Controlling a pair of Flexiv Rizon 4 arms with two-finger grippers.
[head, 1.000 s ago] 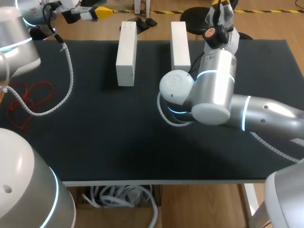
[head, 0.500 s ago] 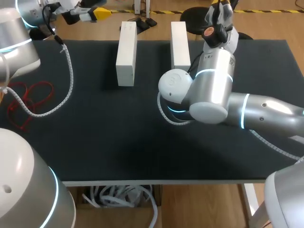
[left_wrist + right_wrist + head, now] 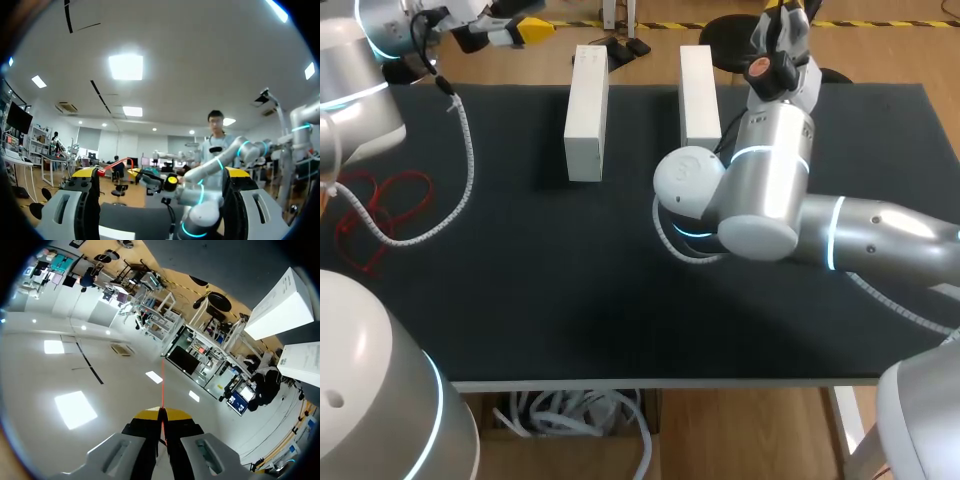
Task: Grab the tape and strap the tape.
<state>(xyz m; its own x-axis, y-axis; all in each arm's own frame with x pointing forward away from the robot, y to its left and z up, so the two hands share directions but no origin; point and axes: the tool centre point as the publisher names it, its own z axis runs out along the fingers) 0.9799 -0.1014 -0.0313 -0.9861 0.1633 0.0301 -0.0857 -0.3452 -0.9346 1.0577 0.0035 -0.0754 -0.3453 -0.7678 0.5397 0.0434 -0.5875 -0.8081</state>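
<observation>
A thin red tape (image 3: 161,390) runs straight out from between the fingers of my right gripper (image 3: 161,415), which is shut on it. In the head view this gripper (image 3: 786,8) is raised beyond the table's far edge, past the right white box. Red tape (image 3: 382,212) lies in loose loops at the table's left edge. My left gripper (image 3: 525,27) hangs past the far left corner. Its fingers (image 3: 82,200) stand wide open around nothing, with my left gripper (image 3: 161,172) facing my right arm (image 3: 200,220) across the table. A red strand (image 3: 116,164) shows near that arm's gripper.
Two long white boxes (image 3: 586,115) (image 3: 699,95) stand side by side at the back of the black table (image 3: 570,290). They also show in the right wrist view (image 3: 280,307) (image 3: 302,362). A white coiled cable (image 3: 465,165) from my left arm lies across the left part.
My right arm has shifted very slightly to the left. Nothing else has moved.
</observation>
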